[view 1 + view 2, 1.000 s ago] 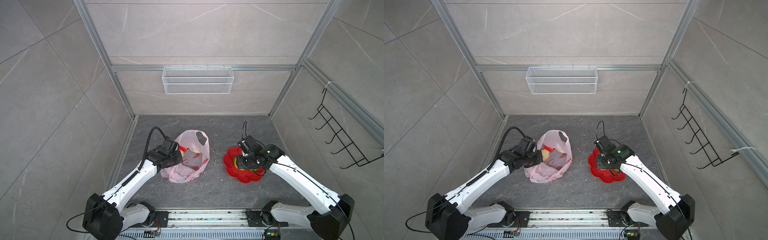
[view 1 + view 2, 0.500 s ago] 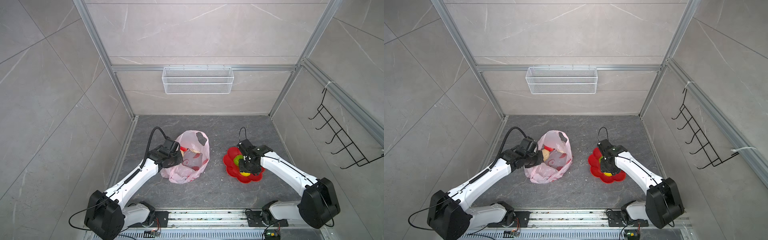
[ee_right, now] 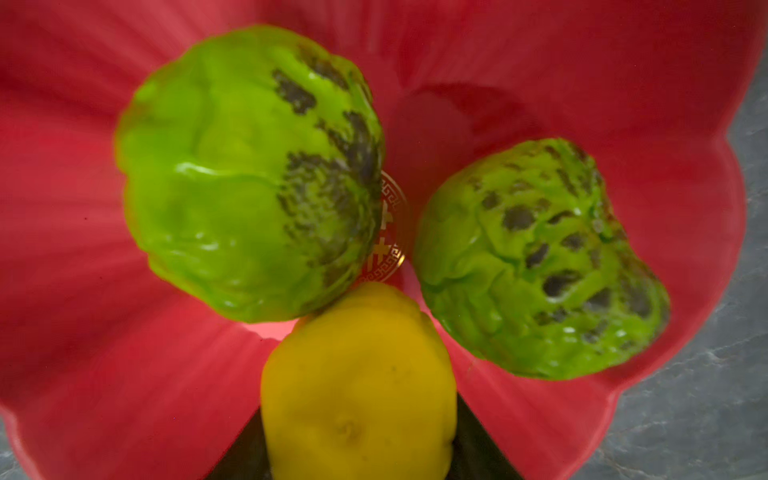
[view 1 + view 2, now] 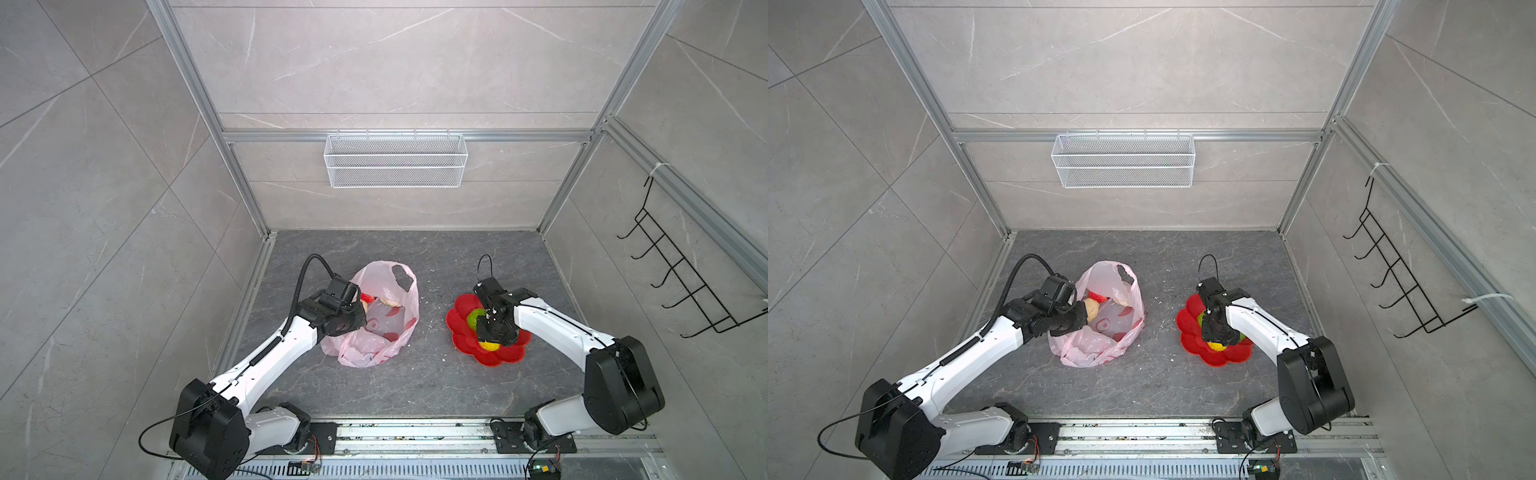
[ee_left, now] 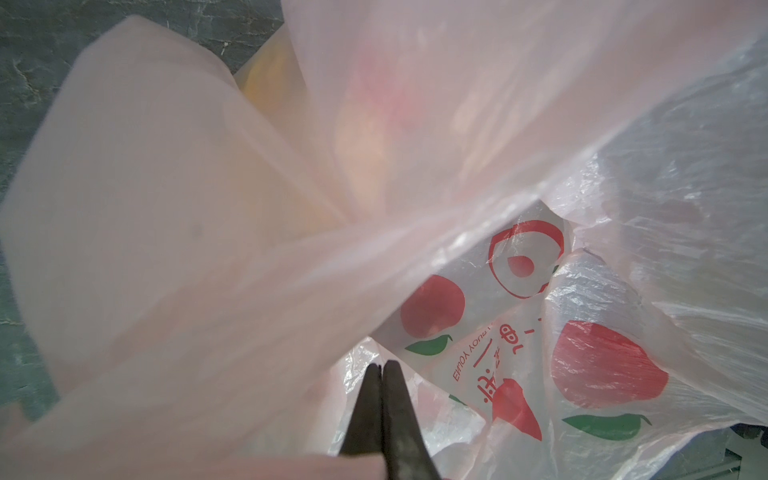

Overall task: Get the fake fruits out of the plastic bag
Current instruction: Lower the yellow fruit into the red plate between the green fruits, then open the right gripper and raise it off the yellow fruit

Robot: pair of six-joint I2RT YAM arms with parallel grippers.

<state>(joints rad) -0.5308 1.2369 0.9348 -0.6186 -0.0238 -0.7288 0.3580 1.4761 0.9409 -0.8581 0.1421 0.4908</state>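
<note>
The pale-pink plastic bag point(image 4: 374, 328) point(image 4: 1108, 332) lies open left of centre, with red prints on its film point(image 5: 540, 124). Inside it in a top view show a red fruit point(image 4: 1098, 296) and a cream ball point(image 4: 1091, 309). My left gripper point(image 5: 382, 365) is shut at the bag's left rim point(image 4: 1077, 318), with film draped round its fingers. My right gripper point(image 3: 359, 411) hangs low over the red flower-shaped dish point(image 4: 507, 353), shut on a yellow fruit point(image 3: 357, 382) point(image 4: 489, 345). Two green lumpy fruits point(image 3: 249, 174) point(image 3: 536, 262) lie in the dish.
A white wire basket point(image 4: 395, 160) hangs on the back wall. A black hook rack point(image 4: 681, 282) is fixed to the right wall. Aluminium frame posts run along the floor's edges.
The right arm's elbow has swung inward to the left while its gripper stays over the dish with the yellow fruit. The left arm and the bag have not moved.
</note>
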